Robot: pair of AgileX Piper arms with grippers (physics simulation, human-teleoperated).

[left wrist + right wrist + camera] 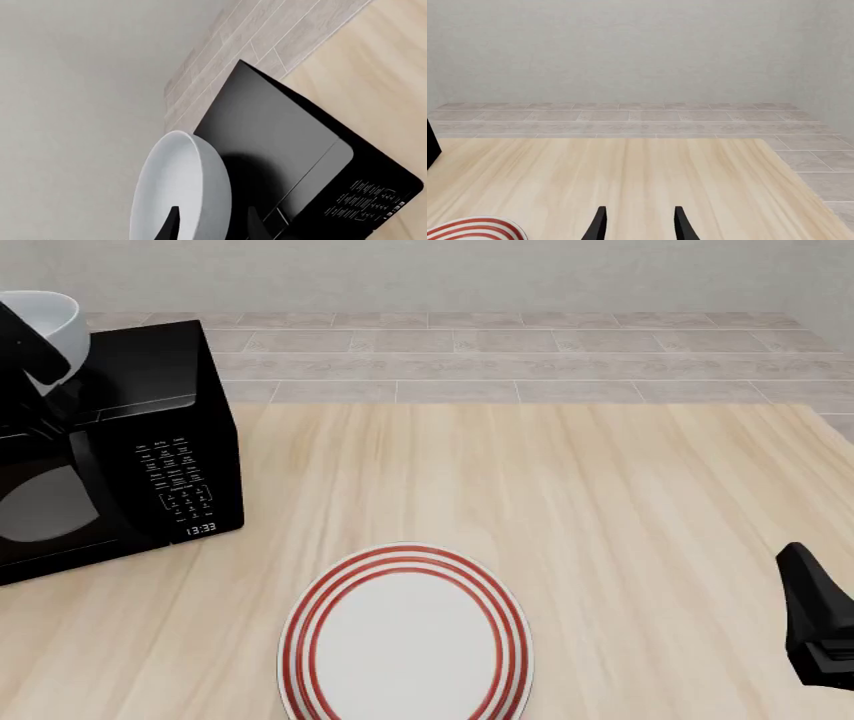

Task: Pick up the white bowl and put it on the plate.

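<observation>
While the left gripper (210,225) hung high above the microwave (120,450), we saw it clamped on the white bowl (177,190), one dark finger (170,225) inside the bowl and the other outside against its wall, so the rim ran between them. From the front we found the bowl at the far left, lifted clear of the tabletop (601,520) and tipped on its side, its white curve (54,325) showing above the microwave's top corner with the dark arm crossing in front of it. We saw the microwave as a black box with a keypad and a small lit clock on its right panel, standing on the left part of the tabletop. We found the plate (404,635) lying flat near the front edge, a little left of centre, three red rings around its rim and its white middle bare; it was well apart from the bowl. We saw the right gripper (637,225) low over the tabletop on the right side, its two fingers apart with bare wood showing between them and nothing held; a sliver of the plate (474,229) showed at the corner of its own camera view. From the front only a dark part of that arm (817,625) came in at the right edge.
</observation>
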